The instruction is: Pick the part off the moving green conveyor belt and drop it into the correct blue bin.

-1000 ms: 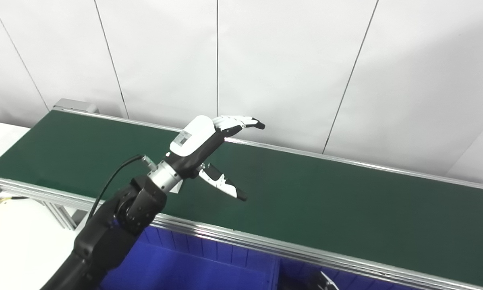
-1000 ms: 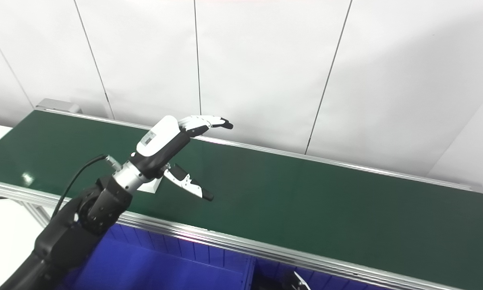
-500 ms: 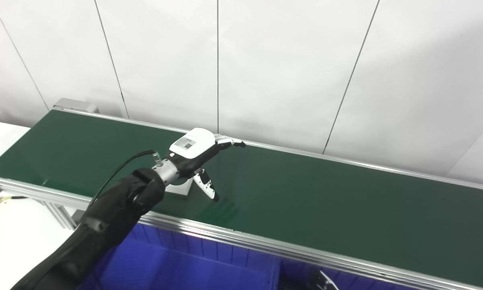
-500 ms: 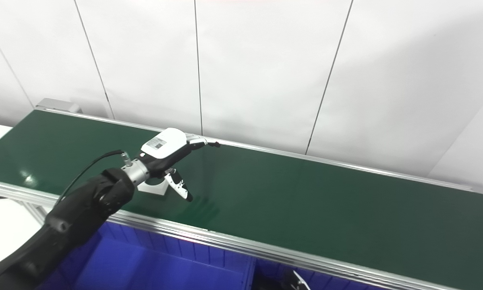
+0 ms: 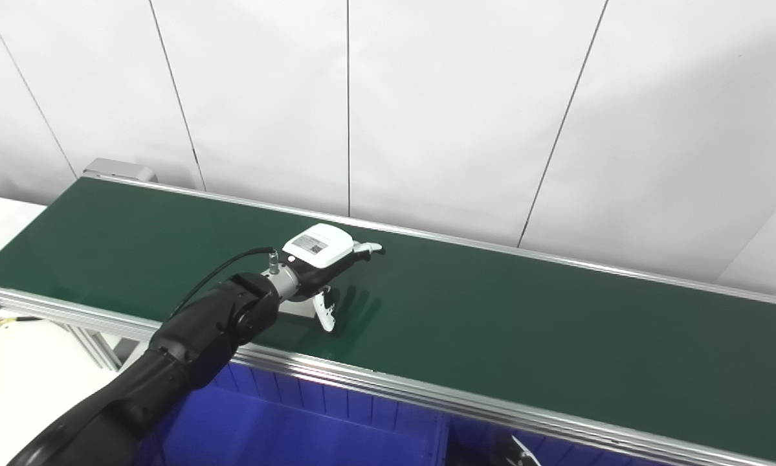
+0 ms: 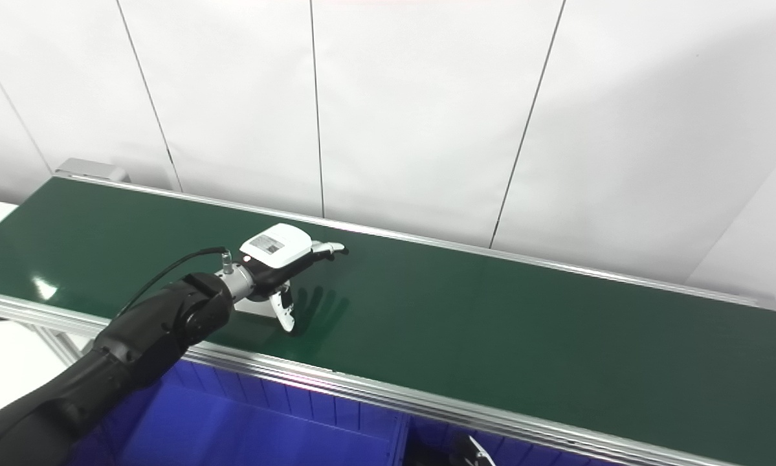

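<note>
White wall panels behind green belt [image 5: 491, 310]; over the last second left hand [image 5: 320, 259] dropped from above to belt level over pale part [image 5: 297, 306], fingers [image 5: 367, 247] spread, thumb down beside it, nothing gripped yet; grasp looks imminent, blue bin [image 5: 310, 427] below.

Small label on left robot hand [image 5: 318, 244], print unreadable
</note>
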